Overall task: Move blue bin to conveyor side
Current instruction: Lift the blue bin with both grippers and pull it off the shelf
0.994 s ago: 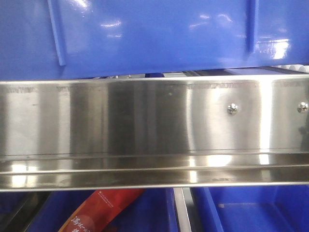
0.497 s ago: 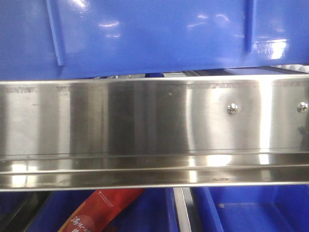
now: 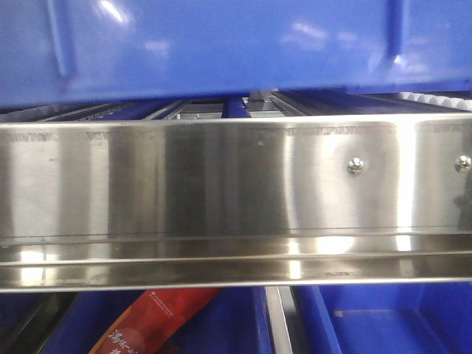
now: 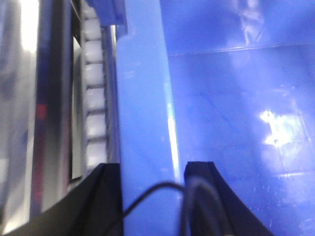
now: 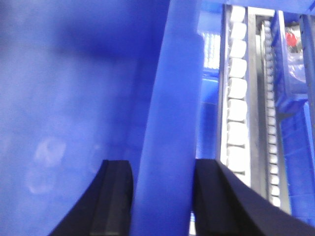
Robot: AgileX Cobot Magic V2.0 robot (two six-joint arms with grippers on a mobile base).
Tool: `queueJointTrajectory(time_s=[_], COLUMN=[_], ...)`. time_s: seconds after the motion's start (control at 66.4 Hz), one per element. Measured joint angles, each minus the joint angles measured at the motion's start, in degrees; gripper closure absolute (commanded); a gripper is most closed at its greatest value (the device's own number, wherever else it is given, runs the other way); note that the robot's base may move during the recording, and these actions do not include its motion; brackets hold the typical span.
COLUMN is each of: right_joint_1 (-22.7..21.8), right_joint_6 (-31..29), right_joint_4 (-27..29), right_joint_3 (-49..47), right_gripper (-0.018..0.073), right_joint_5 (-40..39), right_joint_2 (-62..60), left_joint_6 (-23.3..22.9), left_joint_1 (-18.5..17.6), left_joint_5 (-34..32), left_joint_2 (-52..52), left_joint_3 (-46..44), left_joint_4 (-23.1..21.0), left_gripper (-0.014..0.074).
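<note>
The blue bin (image 3: 221, 44) fills the top of the front view, its glossy wall and thin ribs hanging above a steel rail. My left gripper (image 4: 150, 169) is shut on the bin's thick left rim (image 4: 142, 123), one finger outside and one inside the bin. My right gripper (image 5: 160, 167) is shut on the bin's right rim (image 5: 172, 123) in the same way. The bin's bare floor (image 4: 236, 128) shows in the left wrist view. The white roller conveyor is partly in view.
A wide stainless steel panel (image 3: 221, 184) crosses the front view under the bin. Rows of white rollers (image 4: 93, 98) (image 5: 236, 98) run beside both rims. Below the panel stand blue crates (image 3: 391, 324), one with a red packet (image 3: 155, 324).
The bin's bottom edge has risen in the front view, opening a gap above the steel panel that shows rails and rollers behind. The panel and lower crates have not moved.
</note>
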Motion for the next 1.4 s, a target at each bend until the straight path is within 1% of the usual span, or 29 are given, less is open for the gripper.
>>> queueJointTrajectory(time_s=[0.271,0.437,0.632,0.738,0.858,1.069,1.235,1.4], right_joint_1=[0.1,0.1,0.1,0.12,0.22,0.22,0.22,0.22], right_joint_6=[0.12,0.24,0.24,0.27,1.17,2.33,2.42,2.42], right_joint_4=[0.43,1.83,3.06,3.58,4.46,5.18,5.32,5.32], right_joint_3=[0.0,0.35,5.05,9.26,14.26,19.99,21.91,22.14], right_gripper=[0.0636,0.0636,0.0636,0.0636,0.0636,0.0636,0.0636,0.0636], right_joint_5=[0.33,0.49,0.58,0.46,0.7,0.97,1.18,1.18], right_joint_2=[-7.35,-11.76,-17.51,-19.89,-22.3,-26.21,-27.69,-27.86], left_joint_6=[-0.21,-0.31,-0.31,-0.31,-0.31,-0.65,-0.87,-1.9], left_joint_1=[0.0,0.0,0.0,0.0,0.0,0.0,0.0,0.0], left_joint_5=[0.12,0.48,0.76,0.64,0.76,0.85,0.74,0.46], left_joint_2=[-6.86,-11.39,-16.39,-18.86,-21.65,-25.9,-27.87,-29.83], left_joint_3=[0.0,0.0,0.8,3.75,9.55,18.36,21.69,22.18], left_joint_4=[-0.45,-0.55,-0.55,-0.67,-1.06,-1.76,-2.86,-3.52], left_gripper=[0.0613,0.0613,0.0613,0.0613,0.0613,0.0613,0.0613,0.0614])
